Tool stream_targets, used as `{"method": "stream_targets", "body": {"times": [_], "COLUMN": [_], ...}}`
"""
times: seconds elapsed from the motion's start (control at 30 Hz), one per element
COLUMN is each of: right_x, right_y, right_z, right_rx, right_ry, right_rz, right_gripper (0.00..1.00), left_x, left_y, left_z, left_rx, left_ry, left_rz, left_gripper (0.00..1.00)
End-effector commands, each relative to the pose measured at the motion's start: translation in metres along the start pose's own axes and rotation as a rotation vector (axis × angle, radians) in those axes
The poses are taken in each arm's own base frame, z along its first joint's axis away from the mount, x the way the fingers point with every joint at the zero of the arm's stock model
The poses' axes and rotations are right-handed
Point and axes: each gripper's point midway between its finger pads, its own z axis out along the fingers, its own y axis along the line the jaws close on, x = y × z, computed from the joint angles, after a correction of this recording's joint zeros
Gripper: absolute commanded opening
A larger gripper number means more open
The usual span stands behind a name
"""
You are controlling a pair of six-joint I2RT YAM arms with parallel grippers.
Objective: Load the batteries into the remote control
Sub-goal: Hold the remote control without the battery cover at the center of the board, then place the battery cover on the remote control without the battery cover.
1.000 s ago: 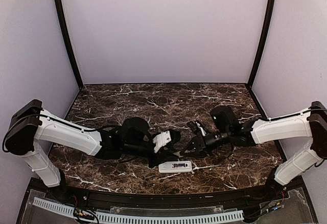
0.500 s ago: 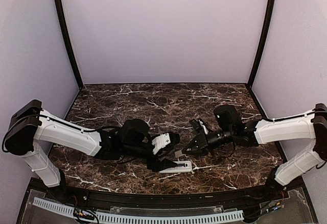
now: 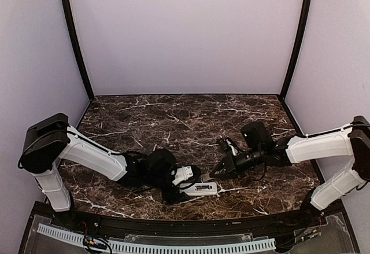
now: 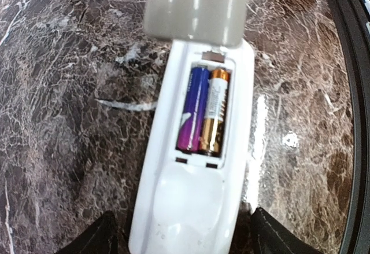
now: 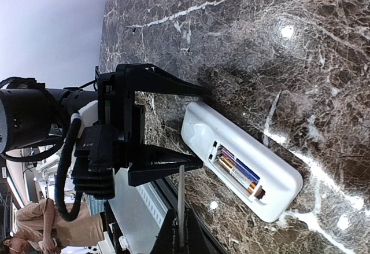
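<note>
The white remote control (image 3: 199, 189) lies back-up on the dark marble near the front edge. Its recessed compartment is uncovered, and two batteries (image 4: 202, 112), one purple-blue and one gold, lie side by side in it; they also show in the right wrist view as batteries (image 5: 239, 174). My left gripper (image 4: 186, 241) is open, its black fingers (image 5: 165, 170) standing on either side of the remote's rounded end. My right gripper (image 5: 180, 239) is shut on a thin flat white cover (image 4: 196, 5), seen edge-on as the cover (image 5: 181, 199). The cover hangs over the remote's other end.
The raised black rim (image 4: 350, 92) of the table runs close beside the remote. A white slotted cable tray (image 3: 156, 243) lies beyond it. Pale walls enclose the marble top (image 3: 185, 115) behind both arms.
My left arm has come forward and down to the remote's left end and opened its jaws around it. My right gripper has closed fully on the cover and shifted slightly.
</note>
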Motion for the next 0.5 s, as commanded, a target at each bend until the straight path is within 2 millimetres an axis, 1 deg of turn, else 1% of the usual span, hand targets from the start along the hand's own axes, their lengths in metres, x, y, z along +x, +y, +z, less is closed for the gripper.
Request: {"method": "stream_targets", "body": {"times": [0.0,0.03,0.07,0.1,0.13,0.17,0.2,0.23,0.27,0.3,0.33,0.43,0.47], "right_x": [0.0,0.002,0.002,0.003,0.004,0.004,0.004,0.004,0.004,0.003,0.003,0.003,0.002], "right_y": [-0.013,-0.015,-0.017,-0.019,-0.021,-0.022,-0.023,-0.024,-0.024,-0.024,-0.024,-0.022,-0.021], "right_z": [0.004,0.005,0.006,0.007,0.009,0.01,0.011,0.012,0.013,0.014,0.016,0.018,0.019], "right_rx": [0.027,0.029,0.032,0.034,0.036,0.036,0.036,0.035,0.032,0.03,0.027,0.016,0.016], "right_ry": [0.008,0.015,0.019,0.023,0.026,0.029,0.031,0.033,0.034,0.037,0.039,0.058,0.066], "right_rz": [-0.032,-0.032,-0.035,-0.036,-0.037,-0.04,-0.04,-0.041,-0.045,-0.047,-0.056,-0.094,-0.106], "right_gripper": [0.0,0.0,0.0,0.0,0.0,0.0,0.0,0.0,0.0,0.0,0.0,0.0,0.0], "left_x": [0.01,0.011,0.012,0.012,0.013,0.012,0.016,0.022,0.021,0.026,0.025,0.033,0.037], "left_y": [-0.001,-0.004,-0.005,-0.01,-0.015,-0.018,-0.021,-0.023,-0.025,-0.028,-0.03,-0.04,-0.039], "left_z": [0.009,0.009,0.009,0.008,0.006,0.005,0.003,0.002,-0.001,-0.002,-0.004,-0.007,-0.008], "left_rx": [0.009,0.025,0.033,0.057,0.087,0.1,0.113,0.116,0.117,0.119,0.118,0.113,0.09], "left_ry": [0.054,0.057,0.059,0.059,0.059,0.053,0.058,0.067,0.063,0.073,0.068,0.094,0.11], "left_rz": [-0.016,-0.024,-0.04,-0.05,-0.074,-0.084,-0.108,-0.122,-0.137,-0.15,-0.149,-0.176,-0.178], "left_gripper": [0.73,0.7,0.64,0.61,0.56,0.53,0.48,0.46,0.42,0.41,0.38,0.35,0.34]}}
